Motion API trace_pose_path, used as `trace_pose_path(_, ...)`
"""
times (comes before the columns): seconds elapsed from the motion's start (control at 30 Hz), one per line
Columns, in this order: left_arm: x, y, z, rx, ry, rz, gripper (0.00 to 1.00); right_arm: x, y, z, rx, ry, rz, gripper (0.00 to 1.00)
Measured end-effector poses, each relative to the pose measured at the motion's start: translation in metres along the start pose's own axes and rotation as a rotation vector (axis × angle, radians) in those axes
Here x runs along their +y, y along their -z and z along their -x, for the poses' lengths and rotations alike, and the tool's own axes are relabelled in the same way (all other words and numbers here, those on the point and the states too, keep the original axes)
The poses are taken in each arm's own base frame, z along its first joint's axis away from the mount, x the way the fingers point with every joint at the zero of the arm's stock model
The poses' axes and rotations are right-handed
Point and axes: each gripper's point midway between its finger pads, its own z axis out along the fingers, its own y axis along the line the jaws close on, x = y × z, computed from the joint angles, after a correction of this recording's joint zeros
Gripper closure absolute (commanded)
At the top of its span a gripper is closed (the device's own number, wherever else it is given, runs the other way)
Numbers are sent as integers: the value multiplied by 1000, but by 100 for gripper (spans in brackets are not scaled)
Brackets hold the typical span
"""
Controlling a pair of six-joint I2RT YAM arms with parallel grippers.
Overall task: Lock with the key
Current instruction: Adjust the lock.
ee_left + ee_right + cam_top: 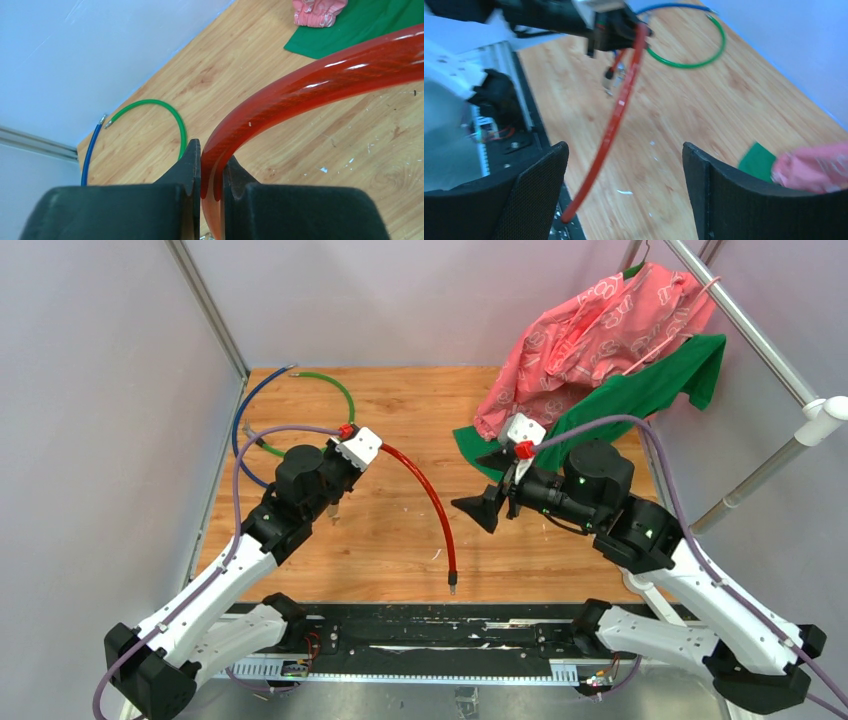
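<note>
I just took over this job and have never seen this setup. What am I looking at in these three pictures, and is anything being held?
The wide picture looks down on two robot arms bolted at the near edge of a wooden table. The other two come from cameras on their wrists. The left pincer is shut on a red cable. The right pincer is open and empty. A green cable, a blue cable, a green cloth and a pink garment are further back.
</note>
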Motion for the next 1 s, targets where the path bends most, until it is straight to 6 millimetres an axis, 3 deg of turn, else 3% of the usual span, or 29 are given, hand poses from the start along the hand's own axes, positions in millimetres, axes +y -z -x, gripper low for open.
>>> trace_pose_path(0.13, -1, 0, 0, -2, 0, -3, 100, 22, -7, 3, -32, -13, 125, 20)
trace_pose_path(0.27, -1, 0, 0, -1, 0, -4, 100, 23, -43, -33, 80, -88, 131, 25)
trace_pose_path(0.37, -1, 0, 0, 1, 0, -5, 100, 27, -65, -75, 197, -153, 144, 49)
trace_pose_path(0.4, -1, 0, -1, 2, 0, -6, 100, 29, -68, -85, 225, -172, 153, 63)
trace_pose_path(0.43, -1, 0, -1, 4, 0, -7, 100, 30, -70, -90, 241, -181, 155, 71)
trace_pose_path(0.47, -2, 1, -2, 7, -1, -7, 100, 31, -72, -94, 253, -201, 155, 88)
trace_pose_path(0.5, -2, 1, -2, 8, 0, -8, 100, 31, -72, -95, 255, -201, 153, 98)
trace_pose_path(0.63, -5, 2, -4, 16, 7, -22, 100, 29, -68, -95, 238, -203, 136, 100)
trace_pose_path(0.67, -8, 3, -4, 15, 14, -40, 92, 28, -66, -94, 233, -198, 130, 100)
trace_pose_path(0.77, -24, 6, -5, 8, 21, -129, 49, 24, -61, -89, 210, -157, 118, 100)
trace_pose_path(0.8, -35, 9, -5, 3, 36, -187, 41, 21, -59, -86, 199, -132, 110, 100)
trace_pose_path(1.0, -91, 37, -7, -19, 41, -515, 30, 3, -47, -77, 142, 35, 142, 100)
